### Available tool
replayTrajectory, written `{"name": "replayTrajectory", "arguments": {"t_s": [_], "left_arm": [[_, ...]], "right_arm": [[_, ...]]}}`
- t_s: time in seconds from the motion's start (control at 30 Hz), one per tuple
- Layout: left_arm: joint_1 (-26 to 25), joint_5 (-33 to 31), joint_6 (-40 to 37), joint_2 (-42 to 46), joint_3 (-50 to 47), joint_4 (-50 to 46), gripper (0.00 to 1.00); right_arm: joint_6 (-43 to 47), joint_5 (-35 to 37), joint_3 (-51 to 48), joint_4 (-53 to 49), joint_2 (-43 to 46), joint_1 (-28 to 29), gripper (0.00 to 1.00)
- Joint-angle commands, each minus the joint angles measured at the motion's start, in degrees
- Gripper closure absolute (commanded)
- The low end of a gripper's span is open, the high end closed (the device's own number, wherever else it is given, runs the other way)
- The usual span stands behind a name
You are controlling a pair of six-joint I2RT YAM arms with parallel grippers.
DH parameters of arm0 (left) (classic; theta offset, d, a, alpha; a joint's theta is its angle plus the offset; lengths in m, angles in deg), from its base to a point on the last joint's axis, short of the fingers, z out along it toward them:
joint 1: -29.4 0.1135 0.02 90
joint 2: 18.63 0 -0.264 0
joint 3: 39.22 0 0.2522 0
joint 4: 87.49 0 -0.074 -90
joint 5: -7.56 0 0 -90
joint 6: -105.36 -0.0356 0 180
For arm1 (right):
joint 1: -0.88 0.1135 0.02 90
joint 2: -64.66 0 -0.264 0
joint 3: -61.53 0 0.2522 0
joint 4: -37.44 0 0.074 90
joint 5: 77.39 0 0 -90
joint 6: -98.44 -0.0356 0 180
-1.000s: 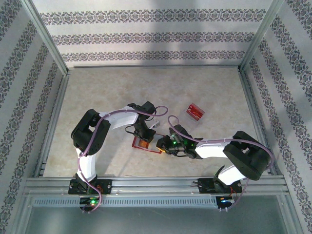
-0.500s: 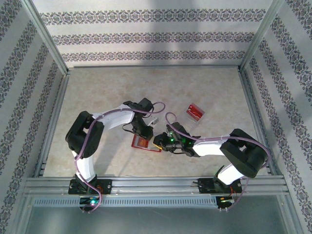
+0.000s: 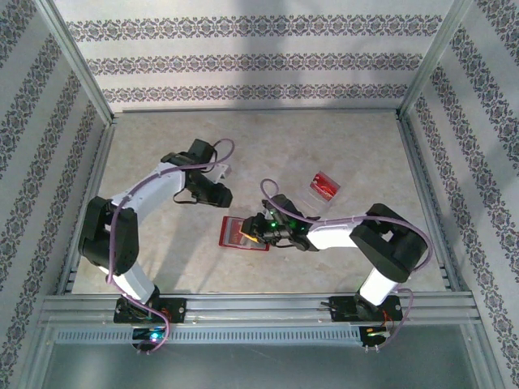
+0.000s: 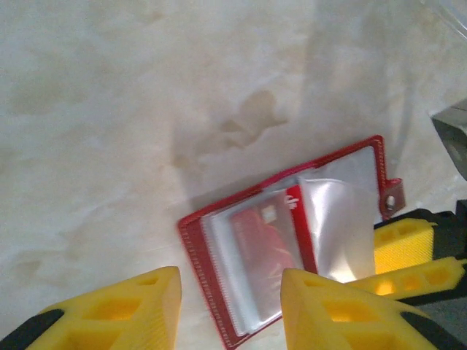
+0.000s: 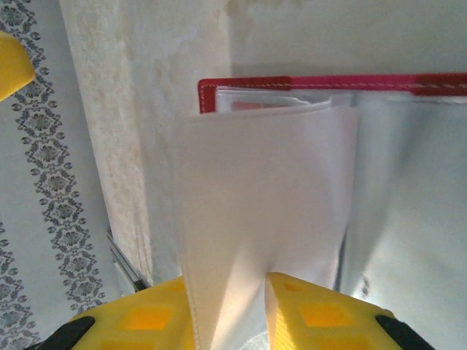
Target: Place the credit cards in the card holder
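The card holder (image 3: 242,234) lies open on the table, a red wallet with greyish sleeves (image 4: 332,219) and a clasp tab (image 4: 392,200). One red credit card (image 4: 264,244) sits inside a clear sleeve of it. Another red credit card (image 3: 324,185) rests in the clear plastic tray behind and to the right. My right gripper (image 3: 261,229) is at the wallet's right side, part open, with a lifted sleeve (image 5: 263,211) between its fingers; the wallet's red edge (image 5: 328,82) lies beyond it. My left gripper (image 3: 214,193) hangs open, up and to the left of the wallet, with nothing between its fingers (image 4: 139,310).
The clear plastic tray (image 3: 315,194) stands right of centre. Patterned walls and metal rails (image 3: 251,304) close in the table. The right arm's yellow fingers (image 4: 408,255) show beside the wallet in the left wrist view.
My left arm has pulled away from the wallet, up and to the left. The right gripper has slid left onto the wallet, whose right part it still covers.
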Motion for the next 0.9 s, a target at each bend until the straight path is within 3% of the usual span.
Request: {"name": "replayTrajectory", "arguments": {"t_s": [0.0,0.23,0.7,0.87], "left_arm": [[2.07,0.21,-0.19,2.05,-1.19,0.22,0.57],[3.05,3.3,-1.7,2.02,-2.55,0.98,0.57],[0.39,9.73,-0.12,-4.36,-4.76,3.97,0.8],[-0.9,11.05,0.42,-6.71,-3.57,4.0,0.83]], "right_arm": [[2.33,-2.52,2.91,-1.08,-2.3,0.9,0.7],[3.63,-5.93,8.05,-2.42,-8.92,1.53,0.69],[5.48,-7.25,11.28,-4.7,-13.34,2.31,0.69],[6.93,-7.36,11.42,-4.91,-12.52,2.39,0.62]]}}
